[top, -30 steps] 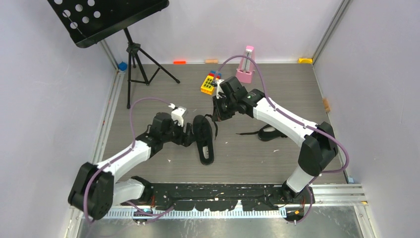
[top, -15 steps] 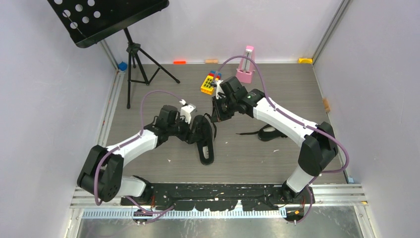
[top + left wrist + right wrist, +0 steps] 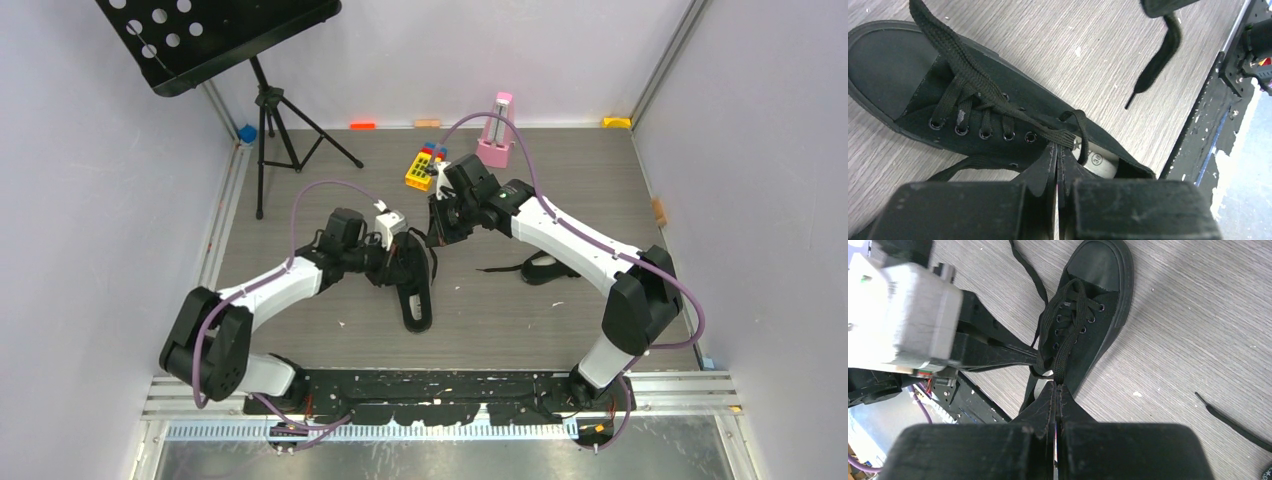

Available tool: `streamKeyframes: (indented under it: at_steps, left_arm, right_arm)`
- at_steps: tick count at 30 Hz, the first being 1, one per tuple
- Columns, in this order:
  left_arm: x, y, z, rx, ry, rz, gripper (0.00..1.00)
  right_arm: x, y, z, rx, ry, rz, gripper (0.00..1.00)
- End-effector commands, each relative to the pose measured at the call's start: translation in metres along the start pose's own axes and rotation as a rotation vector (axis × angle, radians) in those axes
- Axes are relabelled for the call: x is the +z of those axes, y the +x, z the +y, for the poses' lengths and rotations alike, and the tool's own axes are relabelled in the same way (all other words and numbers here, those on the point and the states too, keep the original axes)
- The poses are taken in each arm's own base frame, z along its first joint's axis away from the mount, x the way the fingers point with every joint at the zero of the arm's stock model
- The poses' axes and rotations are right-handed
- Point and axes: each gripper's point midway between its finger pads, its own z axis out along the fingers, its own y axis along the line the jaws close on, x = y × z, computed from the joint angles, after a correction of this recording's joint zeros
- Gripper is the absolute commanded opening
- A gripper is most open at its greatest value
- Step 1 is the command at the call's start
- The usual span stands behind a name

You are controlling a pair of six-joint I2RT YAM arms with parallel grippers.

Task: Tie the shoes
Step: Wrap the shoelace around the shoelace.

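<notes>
The right gripper (image 3: 1057,390) is pressed shut on a lace (image 3: 1062,355) curving slackly over the shoe (image 3: 1098,265) near the worktop's middle. The left gripper (image 3: 1057,152) is closed, its tips touching the same shoe's lacing by the top eyelets; whether a strand is held cannot be told. "38" can be read on the insole (image 3: 1096,159). The second shoe (image 3: 545,268) lies toward the right edge.
</notes>
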Motion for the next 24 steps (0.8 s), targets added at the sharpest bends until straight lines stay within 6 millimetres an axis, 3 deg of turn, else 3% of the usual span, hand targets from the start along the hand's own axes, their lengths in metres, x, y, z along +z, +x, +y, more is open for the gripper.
streamKeyframes:
  at_steps: [1, 6, 8, 10, 11, 13, 17, 20, 23, 24]
  left_arm:
    - [-0.021, -0.028, -0.018, -0.003, -0.001, -0.103, 0.00]
    - [-0.042, -0.038, -0.022, -0.065, -0.078, -0.157, 0.00]
    - [-0.047, -0.036, -0.010, -0.137, -0.169, -0.147, 0.04]
    - [-0.052, -0.027, 0.011, -0.278, -0.314, -0.136, 0.40]
    - [-0.055, -0.022, 0.020, -0.376, -0.378, -0.133, 0.52]
    - [-0.059, -0.015, 0.032, -0.544, -0.456, -0.161, 0.67]
    - [-0.061, -0.003, 0.048, -0.904, -0.556, -0.274, 0.71]
    - [-0.061, -0.005, 0.055, -1.029, -0.568, -0.378, 0.71]
    - [-0.069, 0.013, 0.076, -1.267, -0.726, -0.455, 0.58]
    - [-0.069, 0.020, 0.078, -1.347, -0.763, -0.444, 0.58]
  right_arm:
    - [-0.018, -0.011, 0.006, -0.008, 0.008, -0.050, 0.00]
    - [-0.022, -0.013, 0.002, -0.016, 0.032, -0.059, 0.00]
    - [-0.021, -0.012, 0.002, -0.015, 0.034, -0.056, 0.00]
    - [-0.021, -0.012, 0.001, -0.012, 0.038, -0.052, 0.00]
    - [-0.021, -0.012, 0.001, -0.011, 0.039, -0.052, 0.00]
    - [-0.022, -0.013, 0.001, -0.011, 0.041, -0.058, 0.00]
    - [-0.023, -0.013, 0.001, -0.010, 0.042, -0.061, 0.00]
    - [-0.023, -0.013, 0.002, -0.006, 0.036, -0.061, 0.00]
    - [-0.023, -0.014, 0.003, -0.004, 0.033, -0.064, 0.00]
    - [-0.022, -0.014, 0.003, -0.004, 0.033, -0.064, 0.00]
